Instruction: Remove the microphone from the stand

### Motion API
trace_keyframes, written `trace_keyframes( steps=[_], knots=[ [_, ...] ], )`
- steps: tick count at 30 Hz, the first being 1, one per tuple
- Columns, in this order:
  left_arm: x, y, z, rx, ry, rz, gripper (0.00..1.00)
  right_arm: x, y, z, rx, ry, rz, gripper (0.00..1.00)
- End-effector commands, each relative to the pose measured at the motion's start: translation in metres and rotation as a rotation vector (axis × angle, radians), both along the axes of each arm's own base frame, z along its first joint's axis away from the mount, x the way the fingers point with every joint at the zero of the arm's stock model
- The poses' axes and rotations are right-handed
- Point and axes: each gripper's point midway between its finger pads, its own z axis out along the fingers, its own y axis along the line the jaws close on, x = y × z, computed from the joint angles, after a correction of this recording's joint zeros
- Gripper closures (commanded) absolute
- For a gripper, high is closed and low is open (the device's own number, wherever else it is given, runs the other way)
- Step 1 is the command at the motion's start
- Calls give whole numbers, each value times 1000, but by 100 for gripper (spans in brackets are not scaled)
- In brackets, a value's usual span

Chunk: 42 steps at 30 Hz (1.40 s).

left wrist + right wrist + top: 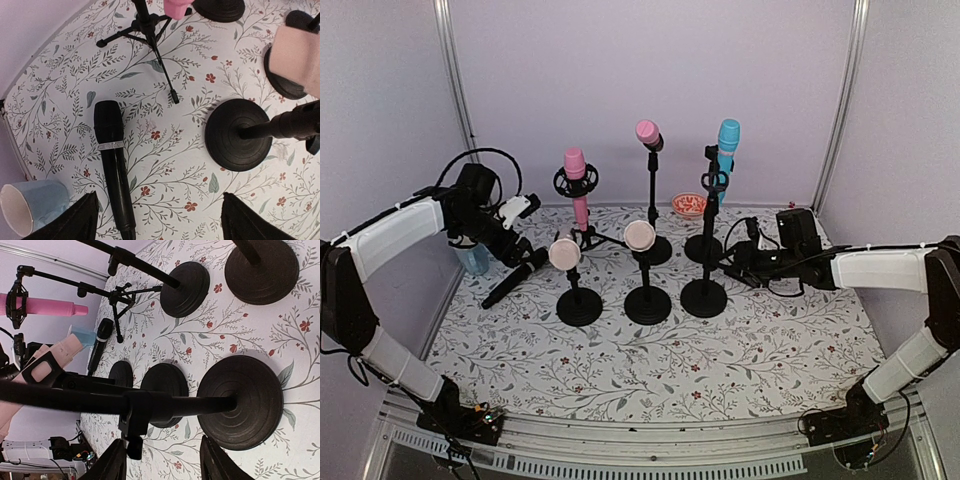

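Floral-patterned counter (640, 370) between lilac walls, crowded with mic stands. The left hand (159, 200) hovers low over the counter's left side, fingers (75, 220) spread wide and holding nothing.

Directly beneath it lies the black mic (112, 165), flat on the counter and off any stand. It sits nearer the hand's left finger than its right. Its long axis runs away from the wrist, with the tail under the hand and the head pointing toward the stands. A pale blue cup (30, 210) stands near the tail.

The right hand (162, 445) is well apart, low beside the front right stand (240, 402). Its fingers are apart with nothing between them, and the pole passes just beyond the tips.

Farther back, a pink mic (575, 165) and a blue mic (728, 135) sit in their holders.

The black mic looks already removed, and the left arm is by far the nearer. The fingers sit either side of its shaft, so regrasping would likely mean shifting slightly left and dropping straight down.
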Motion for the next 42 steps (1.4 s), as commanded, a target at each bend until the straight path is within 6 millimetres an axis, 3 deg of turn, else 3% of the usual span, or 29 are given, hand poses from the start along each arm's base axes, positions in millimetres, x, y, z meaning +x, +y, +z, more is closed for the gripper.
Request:
trace_keyframes(
  steps=[1, 11, 19, 26, 32, 36, 42],
  knots=[
    [-5, -6, 10, -9, -24, -30, 14, -7, 15, 12, 107, -3, 69, 48],
    [-9, -6, 10, -8, -28, -38, 14, -8, 27, 17, 141, 0, 117, 49],
    [-9, -6, 12, -10, -35, -40, 14, -13, 33, 0, 102, 38, 135, 55],
    [-9, -6, 10, -9, -34, -44, 14, -7, 37, 5, 95, 18, 120, 64],
    [-10, -5, 9, 1, -35, -46, 14, 1, 37, 11, 81, -1, 103, 80],
    [-11, -5, 8, 5, -35, -49, 14, 1, 34, 7, 45, -9, 96, 98],
    [-11, -5, 7, 6, -32, -53, 15, -7, 21, -9, -37, -9, 72, 100]
  ],
)
